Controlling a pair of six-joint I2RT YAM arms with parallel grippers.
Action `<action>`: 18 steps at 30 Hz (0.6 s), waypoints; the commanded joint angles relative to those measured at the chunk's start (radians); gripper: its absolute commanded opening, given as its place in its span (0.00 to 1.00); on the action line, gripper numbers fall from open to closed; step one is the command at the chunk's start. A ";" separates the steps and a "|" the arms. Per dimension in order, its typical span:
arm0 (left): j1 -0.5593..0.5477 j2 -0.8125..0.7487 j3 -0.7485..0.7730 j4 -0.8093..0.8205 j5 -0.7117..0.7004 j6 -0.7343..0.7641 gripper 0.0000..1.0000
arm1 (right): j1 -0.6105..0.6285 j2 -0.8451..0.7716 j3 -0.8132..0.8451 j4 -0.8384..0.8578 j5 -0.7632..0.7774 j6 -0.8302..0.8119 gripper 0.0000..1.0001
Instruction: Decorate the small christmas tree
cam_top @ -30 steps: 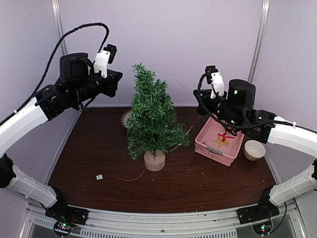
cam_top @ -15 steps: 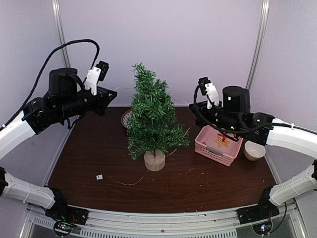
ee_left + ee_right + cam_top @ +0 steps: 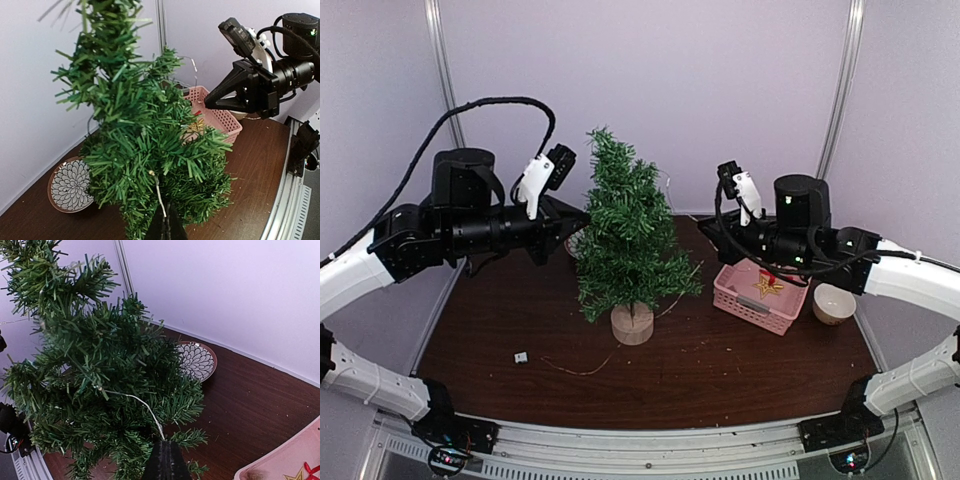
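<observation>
The small christmas tree (image 3: 625, 235) is found upright on its wooden base near the middle of the tabletop (image 3: 740, 370). The left gripper (image 3: 164, 224) is positioned close to the tree's left side, clenched on a thin wire (image 3: 157, 192) that runs up into the branches. The right gripper (image 3: 164, 460) is likewise clenched on the thin wire at the tree's right side. A pink basket (image 3: 760, 295) containing a gold star (image 3: 767, 286) is noted toward the right edge, with a small bowl (image 3: 833, 302) just beside it. A patterned plate (image 3: 70, 185) is recorded behind the tree, toward the far edge.

A robot lab cell: plain white walls (image 3: 720, 70), metal frame posts (image 3: 846, 70), arms (image 3: 910, 278) bolted along a rail (image 3: 650, 452).
</observation>
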 commanded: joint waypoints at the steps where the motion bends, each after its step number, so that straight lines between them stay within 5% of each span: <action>1: -0.005 0.039 0.025 0.038 0.043 0.031 0.00 | -0.003 -0.011 0.015 -0.022 -0.069 0.021 0.00; 18: -0.004 0.127 -0.035 0.007 -0.066 -0.015 0.00 | 0.042 -0.071 -0.007 -0.085 -0.157 0.023 0.00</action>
